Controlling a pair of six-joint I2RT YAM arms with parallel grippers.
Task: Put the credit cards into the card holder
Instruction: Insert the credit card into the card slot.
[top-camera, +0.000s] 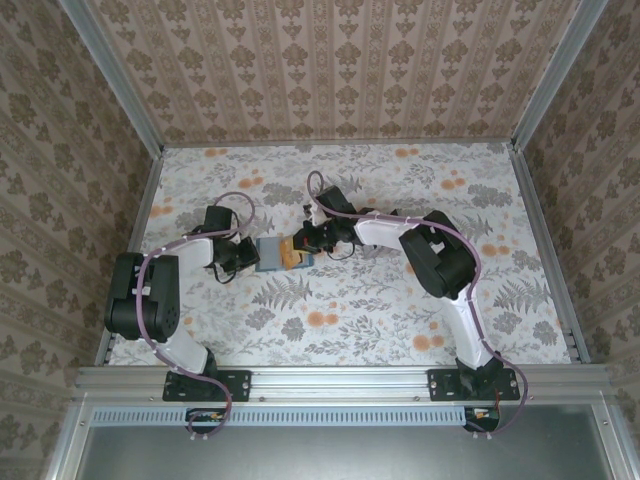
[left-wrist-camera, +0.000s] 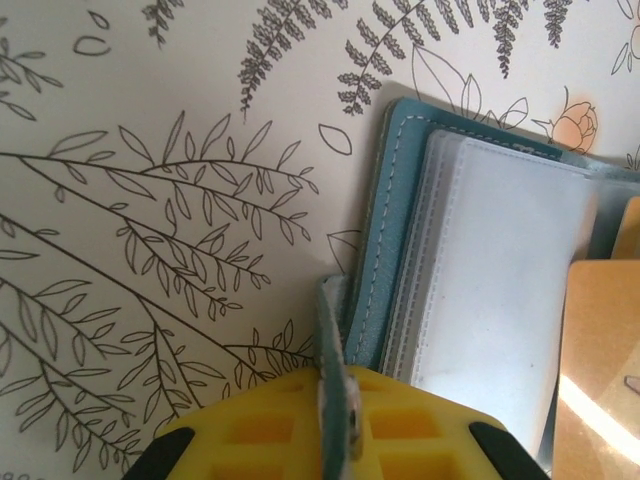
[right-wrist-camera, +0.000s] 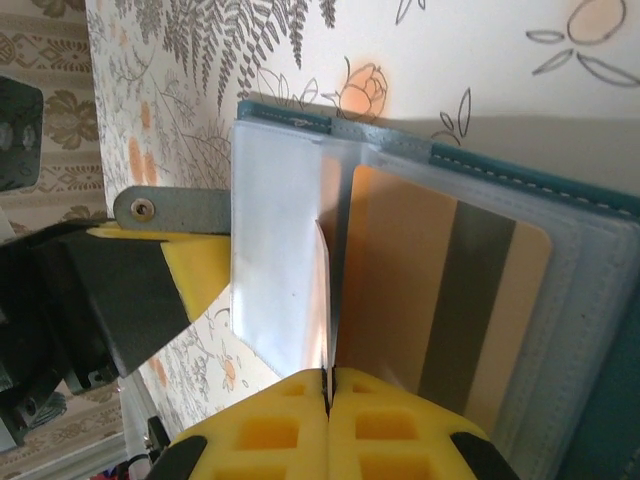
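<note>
The teal card holder (top-camera: 268, 255) lies open on the floral table between both arms. My left gripper (left-wrist-camera: 338, 400) is shut on its teal snap strap (left-wrist-camera: 335, 330), beside the wallet's stitched edge (left-wrist-camera: 390, 220) and clear sleeves (left-wrist-camera: 500, 280). My right gripper (right-wrist-camera: 328, 385) is shut on a thin credit card (right-wrist-camera: 325, 300), seen edge-on and standing upright over the sleeves. A tan-orange card with a dark stripe (right-wrist-camera: 440, 290) lies flat inside a clear sleeve next to it. From the top view, the left gripper (top-camera: 243, 257) and right gripper (top-camera: 305, 242) flank the wallet.
The table has a floral cloth (top-camera: 350, 300), with patterned walls and metal rails (top-camera: 540, 250) around it. In the right wrist view the left gripper's yellow finger (right-wrist-camera: 195, 265) and the snap strap (right-wrist-camera: 170, 210) sit just past the wallet's far edge.
</note>
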